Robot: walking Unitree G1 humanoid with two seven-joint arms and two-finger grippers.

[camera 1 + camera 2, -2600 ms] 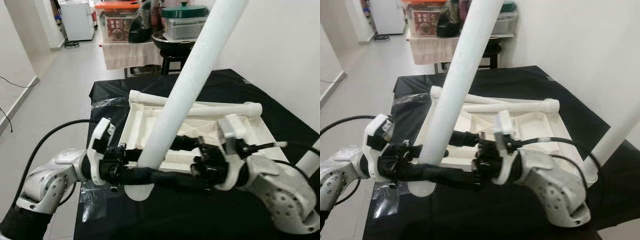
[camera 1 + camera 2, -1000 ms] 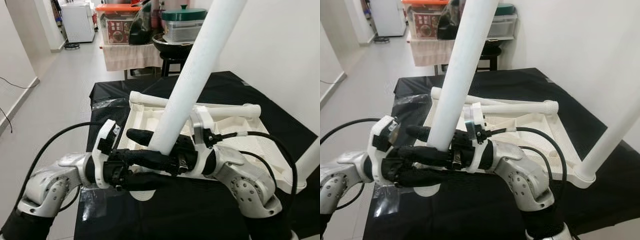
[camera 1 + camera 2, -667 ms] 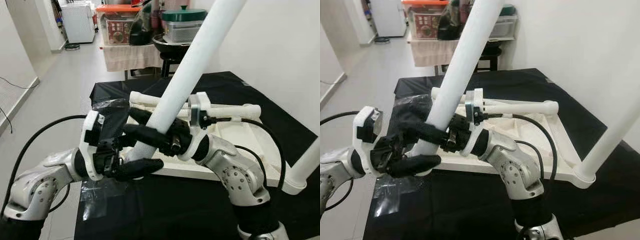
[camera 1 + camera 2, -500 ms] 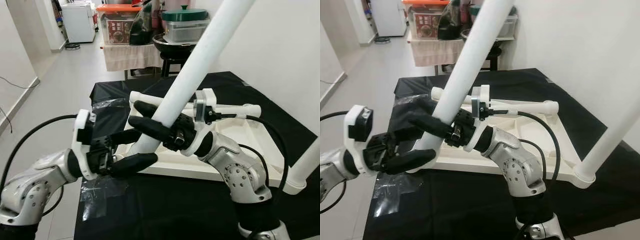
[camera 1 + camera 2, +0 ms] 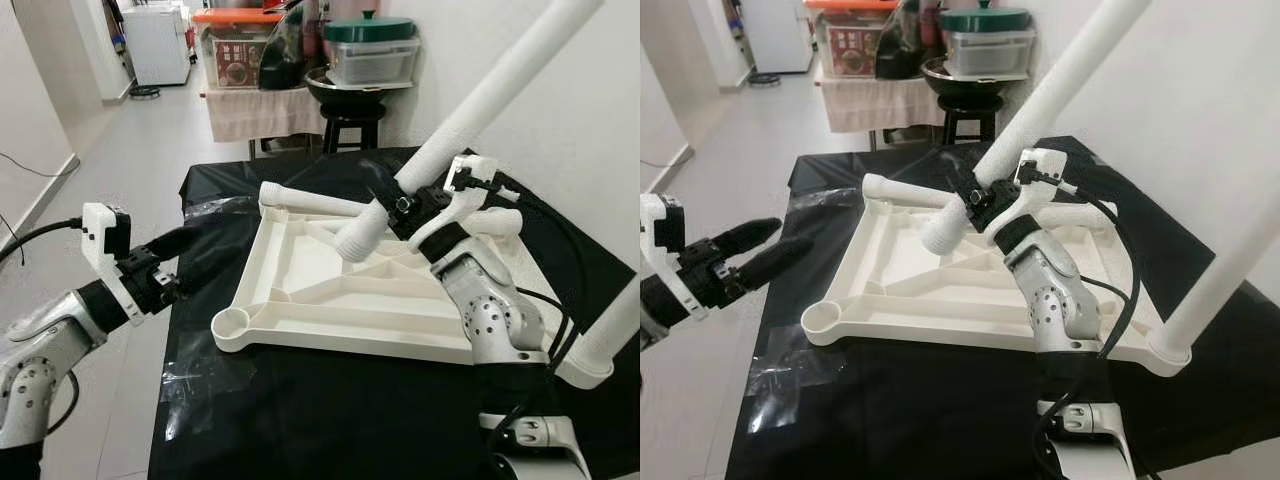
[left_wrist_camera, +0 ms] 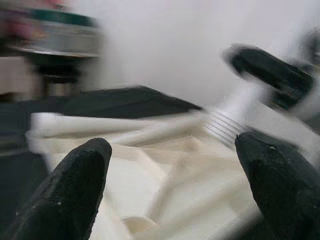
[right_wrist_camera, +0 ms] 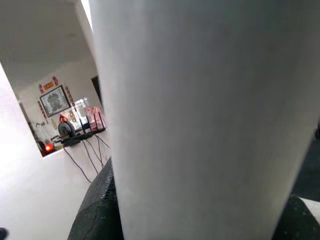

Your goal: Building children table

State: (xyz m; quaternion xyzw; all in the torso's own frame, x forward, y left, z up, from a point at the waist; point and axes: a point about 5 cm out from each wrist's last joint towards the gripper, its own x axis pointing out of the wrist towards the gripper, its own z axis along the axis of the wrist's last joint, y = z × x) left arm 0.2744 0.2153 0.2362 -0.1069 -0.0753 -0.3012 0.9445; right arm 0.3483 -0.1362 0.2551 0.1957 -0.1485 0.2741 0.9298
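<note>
Left eye view: the white children's table top (image 5: pixel 330 290) lies upside down, ribbed underside up, on a tabletop covered with black cloth (image 5: pixel 300 420). One white leg (image 5: pixel 470 100) is held tilted over the far part of the frame, its threaded lower end well above the ribs and not seated in a socket. The right pincer (image 5: pixel 408 205) is closed on this leg near the lower end, black fingers to either side of the tube; the right wrist view confirms the white tube between the fingers. A second white leg (image 5: pixel 620 320) stands fitted in the near right corner socket. A further white tube (image 5: pixel 300 200) lies along the far edge of the frame. The near left corner socket (image 5: pixel 232 325) is open and unfilled. The left pincer (image 5: pixel 185 245) is off the left edge of the tabletop, well apart from the frame, fingers spread and holding nothing; the left wrist view shows its fingers (image 6: pixel 75 175) parted with the frame beyond. Clear plastic film (image 5: pixel 200 385) lies on the cloth at the near left. Beyond stands a black stool (image 5: pixel 350 110), a draped side table (image 5: pixel 260 105) carrying storage boxes, and a light tiled floor (image 5: pixel 110 180) with a white wall to the right.
</note>
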